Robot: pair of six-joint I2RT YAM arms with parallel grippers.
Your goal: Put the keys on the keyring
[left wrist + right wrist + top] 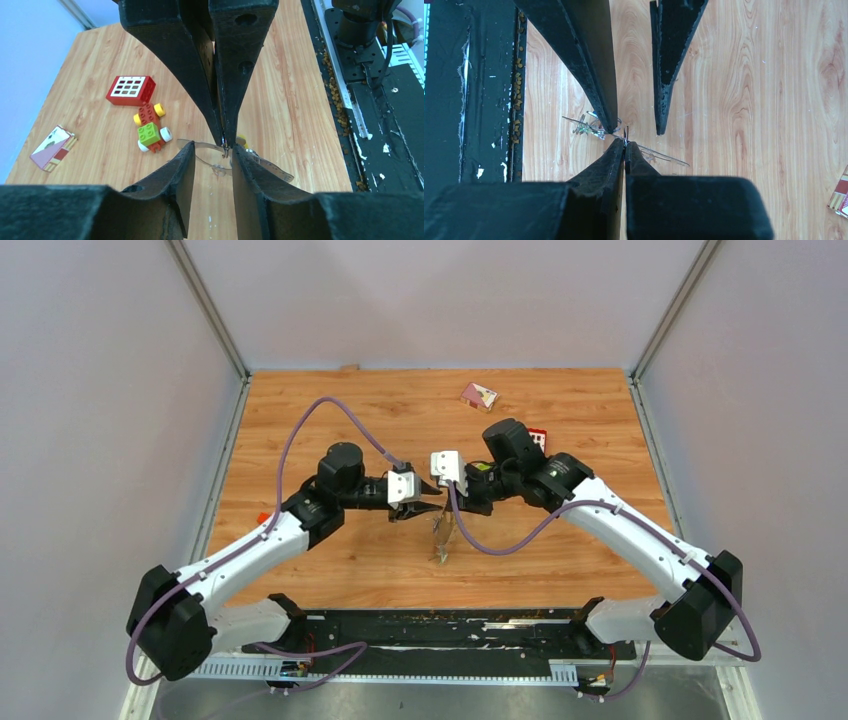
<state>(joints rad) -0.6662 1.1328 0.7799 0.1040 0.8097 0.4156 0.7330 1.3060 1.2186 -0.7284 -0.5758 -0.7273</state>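
Note:
My right gripper (447,502) is shut on the edge of the keyring (441,537) and holds it above the table, with the ring hanging down. In the left wrist view the right gripper (223,142) pinches the flat grey keyring (272,169). A yellow tag (242,138) shows just behind it. My left gripper (420,508) is open, and its fingers (180,170) straddle the ring. In the right wrist view my shut right gripper (625,144) holds the thin ring (664,157), and silvery keys (589,127) hang by the open left gripper (635,129).
A toy car (150,127) and a red block with a white grid (131,90) lie behind the ring. A small card (478,395) lies at the back. A small red-orange bit (262,517) sits beside the left arm; I cannot tell what it is. The black base rail (440,625) runs along the near edge.

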